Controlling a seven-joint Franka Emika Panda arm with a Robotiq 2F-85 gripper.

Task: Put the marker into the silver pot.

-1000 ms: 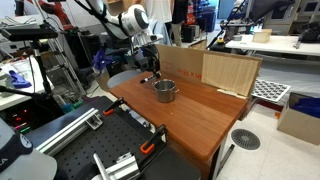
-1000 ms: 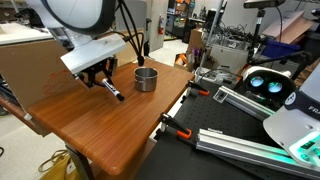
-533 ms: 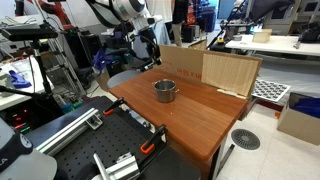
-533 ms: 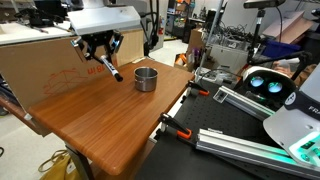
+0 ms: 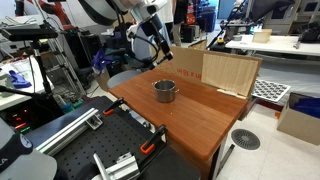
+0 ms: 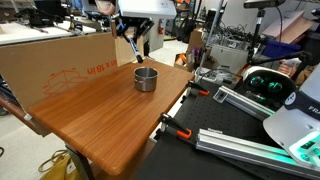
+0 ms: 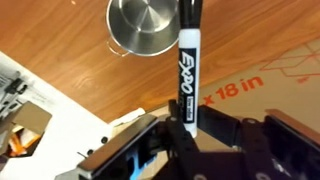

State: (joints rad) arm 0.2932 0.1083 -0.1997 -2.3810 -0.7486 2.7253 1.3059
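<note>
My gripper point(image 7: 186, 126) is shut on the marker point(image 7: 187, 65), a dark Expo pen with a white barrel that points away from the wrist. The gripper hangs high in the air in both exterior views point(image 5: 155, 32) point(image 6: 133, 33), and the marker point(image 5: 162, 47) point(image 6: 135, 50) sticks down out of it. The silver pot point(image 5: 165, 91) point(image 6: 146, 78) stands upright on the wooden table, below the gripper and apart from it. In the wrist view the pot point(image 7: 145, 25) lies at the top, just left of the marker's far end.
Cardboard panels point(image 5: 212, 68) point(image 6: 50, 60) stand along the table's back edge behind the pot. The black board beside the wooden table point(image 5: 200, 118) point(image 6: 105, 115) carries clamps point(image 6: 178, 130) at its edge. Metal rails and equipment point(image 5: 110, 150) lie beside the table.
The gripper has risen well above the table with the marker in it and moved from beside the pot to a spot above and near it.
</note>
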